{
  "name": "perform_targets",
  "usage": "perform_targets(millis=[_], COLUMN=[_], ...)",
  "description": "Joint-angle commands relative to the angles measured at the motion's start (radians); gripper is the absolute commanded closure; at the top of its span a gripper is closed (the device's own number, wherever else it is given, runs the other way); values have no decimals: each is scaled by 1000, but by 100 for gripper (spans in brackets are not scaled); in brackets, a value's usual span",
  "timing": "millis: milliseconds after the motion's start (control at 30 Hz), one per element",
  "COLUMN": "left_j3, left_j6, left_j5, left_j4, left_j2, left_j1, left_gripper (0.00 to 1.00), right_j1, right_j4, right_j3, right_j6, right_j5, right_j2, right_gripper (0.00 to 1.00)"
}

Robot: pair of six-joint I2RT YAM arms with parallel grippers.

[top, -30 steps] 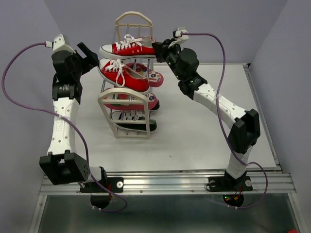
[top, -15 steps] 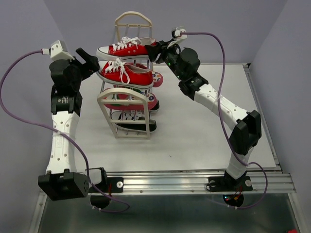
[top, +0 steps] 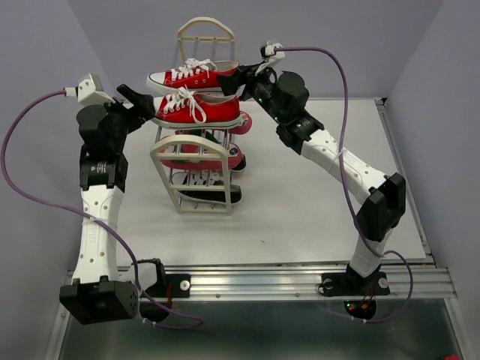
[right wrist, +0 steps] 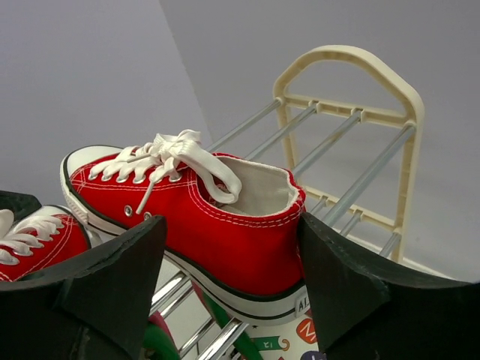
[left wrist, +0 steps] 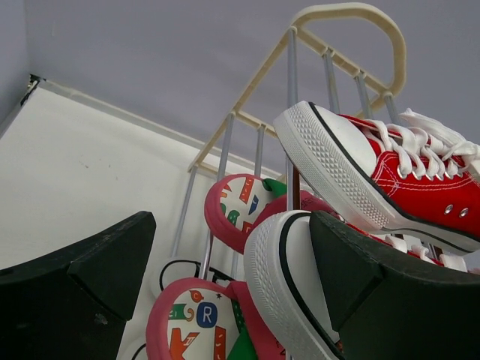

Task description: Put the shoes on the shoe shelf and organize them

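Observation:
Two red sneakers lie on the top tier of the shoe shelf [top: 187,154]. My right gripper [top: 244,77] is open and straddles the heel of the far red sneaker [top: 193,75] [right wrist: 217,217], whose sole rests on the silver rods. My left gripper [top: 142,105] [left wrist: 232,225] is open at the white toe of the near red sneaker [top: 196,111] [left wrist: 285,277]. The toe lies against its right finger [left wrist: 375,285], and the left finger stands well apart. Pink flip-flops [top: 225,157] [left wrist: 236,202] fill the middle tiers. Black sneakers [top: 206,189] sit on the lowest tier.
The shelf's cream arched end frames [top: 206,34] [right wrist: 360,60] rise at the back and the front, close to both grippers. White table [top: 315,202] stretches right of the shelf. Grey walls close in on the left and right.
My right gripper has opened and let go of the far red sneaker's heel. The left gripper is still at the near sneaker's toe, and that sneaker now lies flatter.

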State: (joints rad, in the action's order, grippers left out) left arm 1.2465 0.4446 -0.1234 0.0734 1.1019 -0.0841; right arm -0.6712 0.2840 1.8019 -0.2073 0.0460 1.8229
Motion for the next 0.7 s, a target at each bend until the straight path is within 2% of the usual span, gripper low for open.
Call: perform_targets(millis=[0,33,67,100,233,333,367,500,600,667], left_j3=[-32,-33,-36,-35,-19,4,8,10,-16,-45], left_j6=[9,9,9,9,13,8,8,5,19,29], left_j5=[24,30,33,37,37,48,54,112,197,244], left_j4=[-41,-41,-40,-40,-20,5,12,52,69,98], left_j2=[-72,-82,-89,-96,-116,-128,-132,-168,-201,-224], left_j1=[6,4,4,6,6,4,6,6,6,6], left_gripper=[4,4,4,4,2,1,1,1,1,1], right_j1=[-34,-34,-34,-34,-34,-34,-34,-34,63,169], right_j4=[-43,-45,-45,-45,-74,-163,-187,-352,-408,-405], right_j3=[-30,-38,-53,-59,-47,28,49,126,94,-17], right_j6=[-17,-17,-18,-15,14,51,66,105,51,-47], right_j5=[68,68,68,69,42,-91,-92,-309,-339,-327], right_j2=[-74,-85,-96,-120,-168,-181,-182,-188,-240,-324], right_gripper=[18,18,6,0,0,0,0,0,0,0])
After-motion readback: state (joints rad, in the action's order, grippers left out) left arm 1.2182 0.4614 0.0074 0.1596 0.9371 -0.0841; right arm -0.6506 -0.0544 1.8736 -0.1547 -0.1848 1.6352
